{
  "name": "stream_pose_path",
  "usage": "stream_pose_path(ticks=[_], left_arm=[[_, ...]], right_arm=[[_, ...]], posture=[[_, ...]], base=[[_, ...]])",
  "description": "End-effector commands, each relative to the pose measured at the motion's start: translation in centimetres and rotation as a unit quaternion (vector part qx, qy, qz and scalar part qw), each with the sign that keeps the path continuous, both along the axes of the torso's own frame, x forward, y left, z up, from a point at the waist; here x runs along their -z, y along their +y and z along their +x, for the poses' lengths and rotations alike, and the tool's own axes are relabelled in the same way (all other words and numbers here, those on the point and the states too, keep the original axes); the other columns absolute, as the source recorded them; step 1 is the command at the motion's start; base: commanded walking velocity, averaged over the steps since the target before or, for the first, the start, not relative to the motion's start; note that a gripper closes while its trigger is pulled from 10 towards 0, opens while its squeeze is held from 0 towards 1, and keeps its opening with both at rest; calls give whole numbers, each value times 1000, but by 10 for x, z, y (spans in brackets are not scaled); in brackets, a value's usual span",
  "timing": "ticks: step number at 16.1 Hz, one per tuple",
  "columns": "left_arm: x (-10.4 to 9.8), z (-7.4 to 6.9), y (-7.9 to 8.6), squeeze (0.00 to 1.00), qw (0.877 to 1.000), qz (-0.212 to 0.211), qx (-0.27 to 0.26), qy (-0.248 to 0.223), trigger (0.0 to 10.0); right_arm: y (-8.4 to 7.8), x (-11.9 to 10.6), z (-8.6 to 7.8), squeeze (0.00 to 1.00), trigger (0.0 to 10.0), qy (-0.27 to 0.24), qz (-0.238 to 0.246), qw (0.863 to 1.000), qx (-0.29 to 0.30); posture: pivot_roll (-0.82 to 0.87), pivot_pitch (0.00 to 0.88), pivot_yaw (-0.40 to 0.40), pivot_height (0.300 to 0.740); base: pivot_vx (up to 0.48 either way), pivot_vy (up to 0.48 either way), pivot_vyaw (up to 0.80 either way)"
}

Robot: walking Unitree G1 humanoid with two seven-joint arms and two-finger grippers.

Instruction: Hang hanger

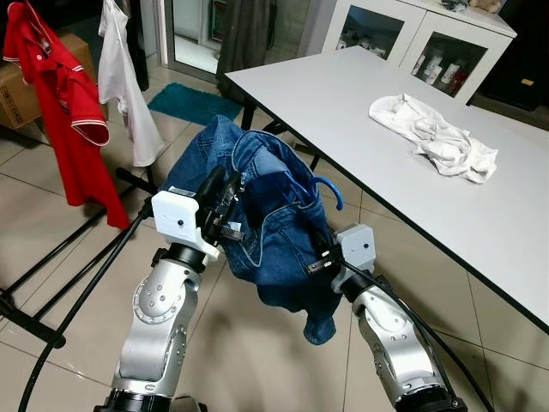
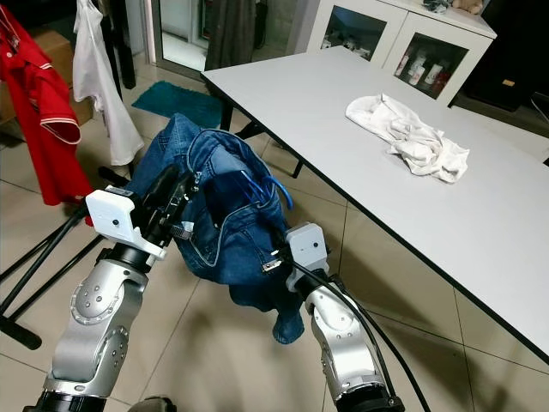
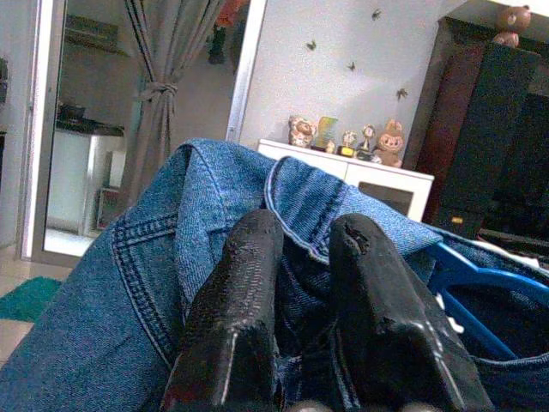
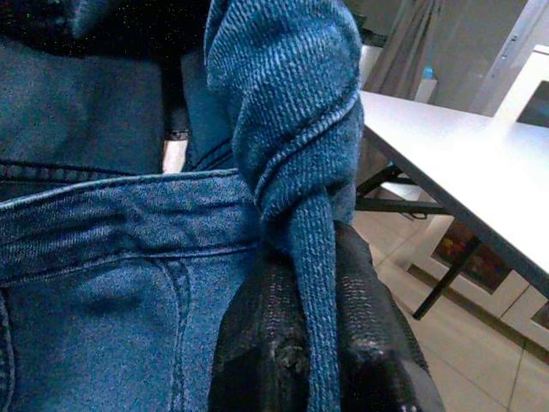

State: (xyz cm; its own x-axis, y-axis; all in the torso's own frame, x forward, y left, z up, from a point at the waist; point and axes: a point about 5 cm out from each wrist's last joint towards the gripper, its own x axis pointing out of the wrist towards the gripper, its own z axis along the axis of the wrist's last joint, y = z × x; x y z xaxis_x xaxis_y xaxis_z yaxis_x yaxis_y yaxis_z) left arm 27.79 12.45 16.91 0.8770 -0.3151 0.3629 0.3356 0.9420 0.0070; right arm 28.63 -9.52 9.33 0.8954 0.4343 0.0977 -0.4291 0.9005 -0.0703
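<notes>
While both grippers carried the blue denim garment (image 1: 274, 223) on its blue plastic hanger (image 1: 330, 189) beside the white surface (image 1: 360, 112), jaws clenched on denim, the hook needed keeping upright and free.

Two silver cast-metal arms, rounded segmented housings, small dark screw holes dotted over the shells. Left silver arm (image 1: 159, 318) carries a white boxy plastic wrist module (image 1: 178, 220) with one small dark round spot on its face. Right silver arm (image 1: 390, 343) has a smaller white boxy wrist module (image 1: 356, 245), same dark dot. Black cables (image 1: 412, 313) loop along the right arm's shell. Black textured fingers (image 3: 232, 326), matte, scuffed, rounded tips.
</notes>
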Motion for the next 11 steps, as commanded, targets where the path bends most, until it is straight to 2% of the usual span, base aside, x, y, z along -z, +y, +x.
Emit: stream_pose_path(ticks=[1, 7, 9, 11], left_arm=[[-1, -3, -6, 1000, 1000, -5, 6, -5, 10000], [3, 0, -2, 1000, 1000, -4, -9, 11, 10000], [1, -1, -2, 1000, 1000, 4, -8, -1, 10000], [1, 2, 1, 1000, 999, 11, -31, 5, 10000]], right_arm=[[-6, -7, 3, 0, 0, -20, 5, 1000, 9], [-7, -5, 1, 0, 0, -17, 6, 1000, 12], [-7, -5, 1, 0, 0, -16, 7, 1000, 13], [-8, -5, 1, 0, 0, -16, 9, 1000, 15]], posture=[[166, 72, -166, 740], [162, 73, -154, 740], [161, 75, -151, 740], [162, 76, -146, 740]], base=[[0, 0, 0], [0, 0, 0], [0, 0, 0], [0, 0, 0]])
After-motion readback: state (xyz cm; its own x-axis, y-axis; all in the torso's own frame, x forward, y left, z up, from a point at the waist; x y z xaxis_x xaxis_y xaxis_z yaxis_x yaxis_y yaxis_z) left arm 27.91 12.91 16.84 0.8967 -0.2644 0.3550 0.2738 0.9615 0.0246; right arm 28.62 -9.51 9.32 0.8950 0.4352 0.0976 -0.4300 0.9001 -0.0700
